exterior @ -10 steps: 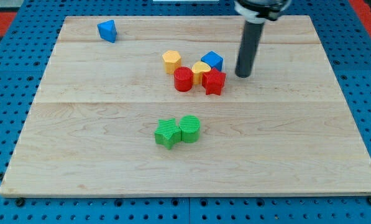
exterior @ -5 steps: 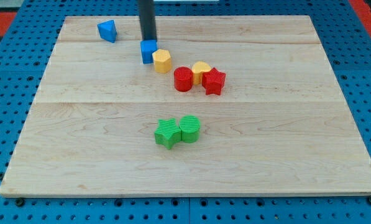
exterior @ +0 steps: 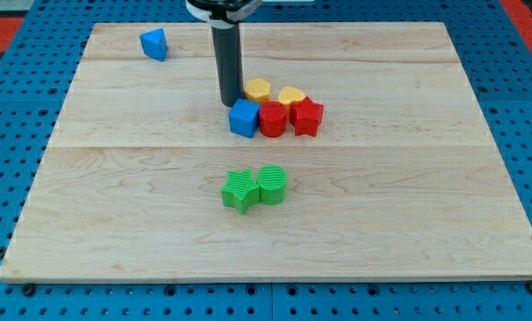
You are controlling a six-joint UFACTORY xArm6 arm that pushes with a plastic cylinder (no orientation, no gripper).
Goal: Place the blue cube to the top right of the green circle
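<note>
The blue cube (exterior: 243,118) sits near the board's middle, touching the left side of a red cylinder (exterior: 273,119). My tip (exterior: 229,102) rests just above and left of the blue cube, touching or nearly touching its upper left edge. The green circle (exterior: 272,185) lies below, toward the view's bottom, with a green star (exterior: 240,190) pressed against its left side. The blue cube is above and slightly left of the green circle.
A red star (exterior: 307,116) touches the red cylinder's right side. Two yellow blocks (exterior: 258,90) (exterior: 290,96) sit just above the red ones. A blue triangular block (exterior: 154,43) lies at the top left of the wooden board (exterior: 426,205).
The blue cube was pushed left to the top, then down and right beside the red cylinder. The left yellow block shifted right. My tip moved from the right side to the cube's upper left.
</note>
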